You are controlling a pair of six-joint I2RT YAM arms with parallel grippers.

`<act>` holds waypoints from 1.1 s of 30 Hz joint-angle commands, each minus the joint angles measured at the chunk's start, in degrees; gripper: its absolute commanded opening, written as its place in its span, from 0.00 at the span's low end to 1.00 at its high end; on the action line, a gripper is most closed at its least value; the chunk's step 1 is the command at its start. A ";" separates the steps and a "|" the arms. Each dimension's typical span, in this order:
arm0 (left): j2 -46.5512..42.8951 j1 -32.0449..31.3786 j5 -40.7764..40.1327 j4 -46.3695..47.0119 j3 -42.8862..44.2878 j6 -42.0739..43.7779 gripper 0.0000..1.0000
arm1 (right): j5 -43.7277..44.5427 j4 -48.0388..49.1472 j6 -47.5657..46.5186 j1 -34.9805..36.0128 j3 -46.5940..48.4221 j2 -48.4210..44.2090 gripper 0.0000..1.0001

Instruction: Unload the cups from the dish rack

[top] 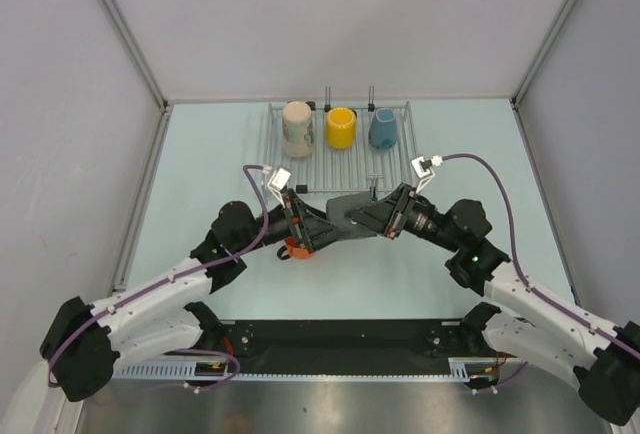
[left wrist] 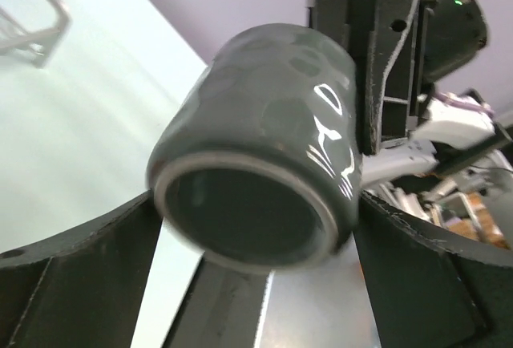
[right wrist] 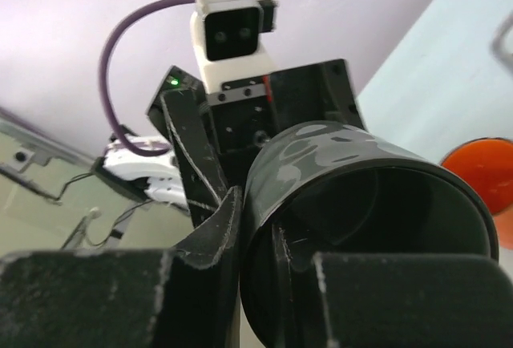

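A pale green tabletop stands enclosed on three sides by plain grey walls, with slanting metal struts rising from its two far corners.

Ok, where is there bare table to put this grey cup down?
Bare table between the rack and the left wall, and likewise right of the rack. Crowded at centre: left hand and right hand meet at the grey cup, orange cup under the left arm.

Glossy dark grey cup, faintly dimpled; plain orange cup, cream-beige cup, yellow cup, light blue cup. Silver dish rack, pale aqua table.
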 commanded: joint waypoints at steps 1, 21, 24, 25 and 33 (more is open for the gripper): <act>-4.02 2.74 -5.32 -11.02 6.83 7.28 1.00 | 4.62 -11.70 -7.79 -4.82 5.35 -6.79 0.00; -4.55 7.32 -48.20 -59.98 18.35 6.94 1.00 | 60.94 -78.35 -15.89 19.60 39.10 21.47 0.00; -6.65 7.32 -51.89 -61.47 18.09 5.18 1.00 | 60.78 -78.97 -14.04 20.92 41.04 26.14 0.00; -7.18 7.32 -52.60 -62.08 18.17 4.82 1.00 | 60.95 -78.10 -14.03 21.36 41.39 27.03 0.00; -9.47 7.23 -57.26 -66.66 17.91 1.84 1.00 | 59.47 -76.78 -16.05 21.45 49.38 39.24 0.00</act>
